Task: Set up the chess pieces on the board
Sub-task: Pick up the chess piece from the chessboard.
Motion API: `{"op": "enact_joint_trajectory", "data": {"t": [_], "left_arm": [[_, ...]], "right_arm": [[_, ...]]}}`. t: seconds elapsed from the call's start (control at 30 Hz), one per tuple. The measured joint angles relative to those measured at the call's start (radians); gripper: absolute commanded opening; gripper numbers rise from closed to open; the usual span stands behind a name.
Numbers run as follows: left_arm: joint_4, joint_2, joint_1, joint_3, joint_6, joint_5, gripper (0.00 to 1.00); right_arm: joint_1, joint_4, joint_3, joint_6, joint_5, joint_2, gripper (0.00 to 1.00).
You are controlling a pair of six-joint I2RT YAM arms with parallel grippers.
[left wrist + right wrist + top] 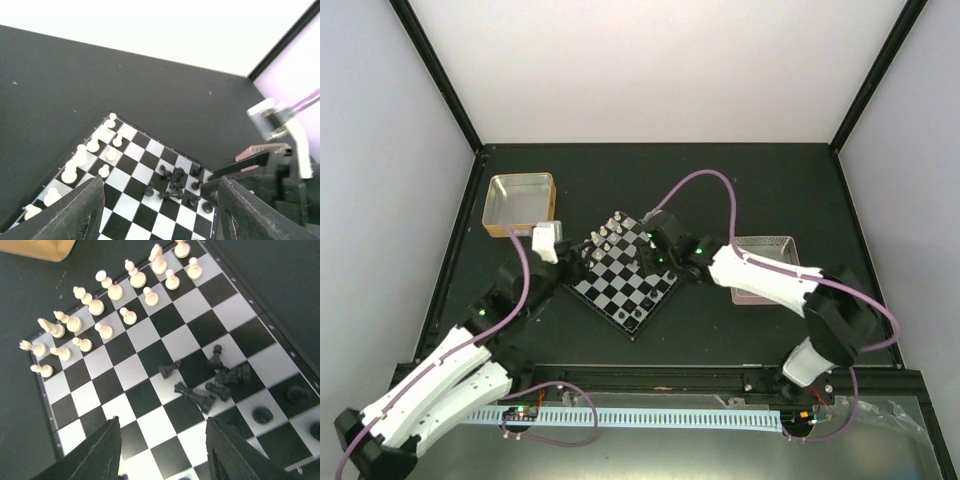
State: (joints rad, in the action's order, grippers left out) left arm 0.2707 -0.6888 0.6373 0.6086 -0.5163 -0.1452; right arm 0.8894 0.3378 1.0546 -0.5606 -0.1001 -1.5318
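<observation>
Dark counter [720, 330] bore board [125, 370]. Black pieces [215, 382] lay toppled at 4 o'clock, right wrist view; likely light, slick; pinch mid-stem. Left fingers [85, 215], right fingers [95, 455] stood apart, empty.

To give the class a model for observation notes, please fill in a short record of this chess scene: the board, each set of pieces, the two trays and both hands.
board: turned corner-on between the two arms
white pieces: standing in two rows along one edge
black pieces: loose cluster near the opposite side, several lying down
gold-rimmed tray: left of the board, nothing visible in it
pink-rimmed tray: right of the board, partly hidden
left hand: open, holding nothing
right hand: open, holding nothing, over the board
</observation>
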Motion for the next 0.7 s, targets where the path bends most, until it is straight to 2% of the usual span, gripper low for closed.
{"op": "enact_joint_trajectory", "data": {"t": [0.2,0.47,0.7], "left_arm": [[-0.010,0.171,-0.003,-0.058,-0.002,-0.085,0.67],[-0.009,0.159,-0.009,-0.064,-0.001,-0.105,0.68],[-0.010,0.122,-0.010,-0.064,-0.001,-0.101,0.68]], "right_arm": [[0.000,0.076,0.143,0.121,0.042,-0.192,0.38],[0.000,0.133,0.180,0.161,0.043,-0.329,0.42],[0.000,0.150,0.200,0.171,0.029,-0.340,0.43]]}}
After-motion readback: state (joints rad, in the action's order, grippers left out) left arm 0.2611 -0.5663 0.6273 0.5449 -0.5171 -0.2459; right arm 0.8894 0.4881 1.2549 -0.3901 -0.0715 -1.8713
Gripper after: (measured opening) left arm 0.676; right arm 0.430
